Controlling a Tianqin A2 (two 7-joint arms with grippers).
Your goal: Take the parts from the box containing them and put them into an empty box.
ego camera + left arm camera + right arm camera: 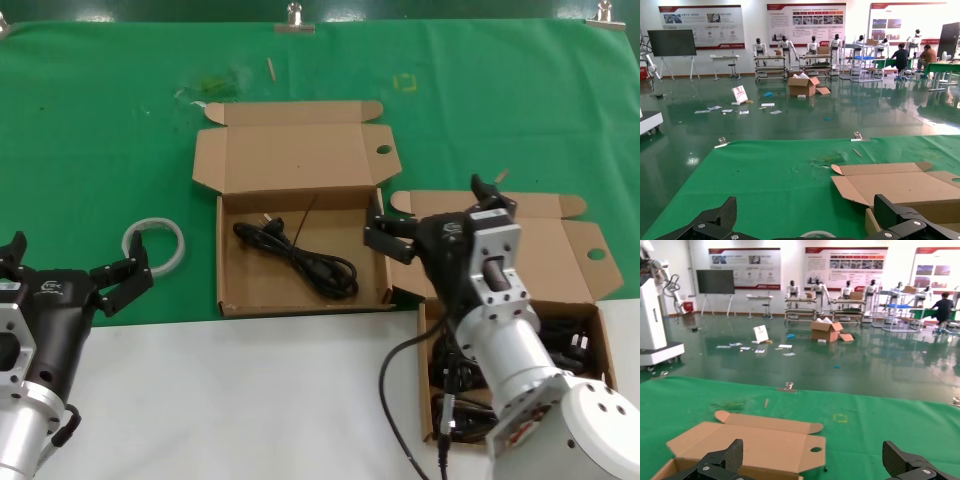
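Observation:
The far box (pixel 240 300) lies open in the middle of the green cloth with one coiled black cord (pixel 300 256) inside. The near right box (pixel 602 330) holds several black cords (pixel 578 347) and is mostly hidden under my right arm. My right gripper (pixel 432 208) is open and empty, in the air between the two boxes, over the near box's lid. In the right wrist view its gripper (pixel 815 460) spreads wide in front and to the right of the far box's lid (pixel 755 440). My left gripper (pixel 70 265) is open and empty at the near left, beside the tape ring.
A white ring of tape (pixel 155 243) lies on the cloth left of the far box; it also shows in the left wrist view (pixel 818 234). A white table surface (pixel 250 400) runs along the front. Metal clips (pixel 294 18) hold the cloth's far edge.

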